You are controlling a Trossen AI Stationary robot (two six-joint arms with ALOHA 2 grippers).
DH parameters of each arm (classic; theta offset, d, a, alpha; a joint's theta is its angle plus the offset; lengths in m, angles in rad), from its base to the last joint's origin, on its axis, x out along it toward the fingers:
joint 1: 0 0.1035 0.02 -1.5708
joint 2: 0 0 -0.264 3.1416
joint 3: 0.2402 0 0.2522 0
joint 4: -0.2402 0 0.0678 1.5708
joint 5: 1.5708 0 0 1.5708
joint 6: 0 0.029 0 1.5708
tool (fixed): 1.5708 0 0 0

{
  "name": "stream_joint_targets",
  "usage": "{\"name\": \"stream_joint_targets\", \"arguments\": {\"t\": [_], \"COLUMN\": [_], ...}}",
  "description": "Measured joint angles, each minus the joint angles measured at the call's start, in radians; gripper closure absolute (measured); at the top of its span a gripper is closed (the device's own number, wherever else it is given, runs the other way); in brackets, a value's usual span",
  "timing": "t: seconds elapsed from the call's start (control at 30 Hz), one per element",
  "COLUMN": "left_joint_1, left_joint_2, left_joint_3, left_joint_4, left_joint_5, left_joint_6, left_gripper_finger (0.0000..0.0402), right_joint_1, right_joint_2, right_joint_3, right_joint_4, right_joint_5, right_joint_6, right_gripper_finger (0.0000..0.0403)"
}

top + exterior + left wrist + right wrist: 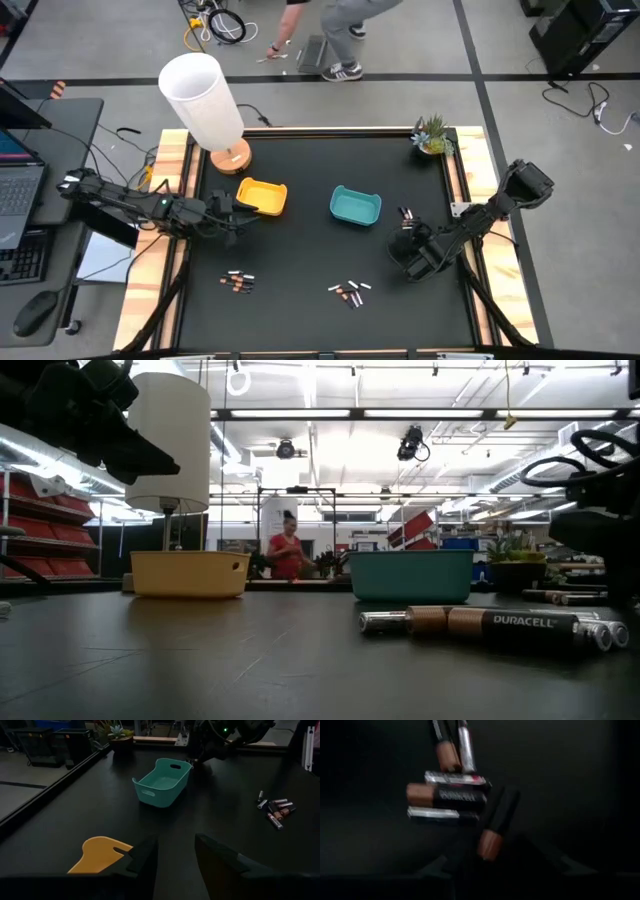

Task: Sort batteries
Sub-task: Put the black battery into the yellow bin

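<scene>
Batteries lie on the black mat in three small groups: one near my right gripper (405, 214), one at the near middle (349, 292) and one at the near left (238, 283). Some are dark with copper ends, others silver. My right gripper (408, 242) is low over the first group (447, 795), and its open fingers stand either side of the copper end (489, 845) of one tilted dark battery. My left gripper (236, 212) hovers open (175, 854) beside the yellow tray (100, 854). The teal tray (355, 206) stands at mid-table. My right gripper has the copper end of a dark battery (489, 845) between its fingers, which point down toward the mat. I cannot tell whether they touch it. The battery's length lies on the mat among the others.
A white lamp (205, 100) on a wooden base stands at the far left corner and a small potted plant (431, 135) at the far right. Wooden rails (165, 230) border the mat. A person moves on the floor beyond the table. A laptop desk stands to the left.
</scene>
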Motion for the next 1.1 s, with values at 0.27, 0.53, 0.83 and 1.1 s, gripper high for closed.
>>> {"name": "stream_joint_targets", "arguments": {"t": [0.27, 0.53, 0.83, 1.1], "left_joint_1": [0.000, 0.000, 0.000, 0.000], "left_joint_2": [0.000, 0.000, 0.000, 0.000], "left_joint_3": [0.000, 0.000, 0.000, 0.000], "left_joint_4": [0.002, 0.002, 0.002, 0.001], "left_joint_5": [0.000, 0.000, 0.000, 0.000], "left_joint_6": [0.000, -0.001, -0.001, -0.001], "left_gripper_finger": [0.0257, 0.0257, 0.0257, 0.0257], "right_joint_1": [0.021, 0.021, 0.018, 0.019], "right_joint_2": [-0.023, -0.023, 0.026, 0.042], "right_joint_3": [-0.001, -0.001, 0.000, -0.017], "right_joint_4": [-0.036, -0.032, -0.046, -0.007], "right_joint_5": [-0.028, -0.003, 0.010, 0.034], "right_joint_6": [0.041, 0.041, 0.042, 0.033], "right_gripper_finger": [0.0259, 0.0261, 0.0264, 0.0338]}}
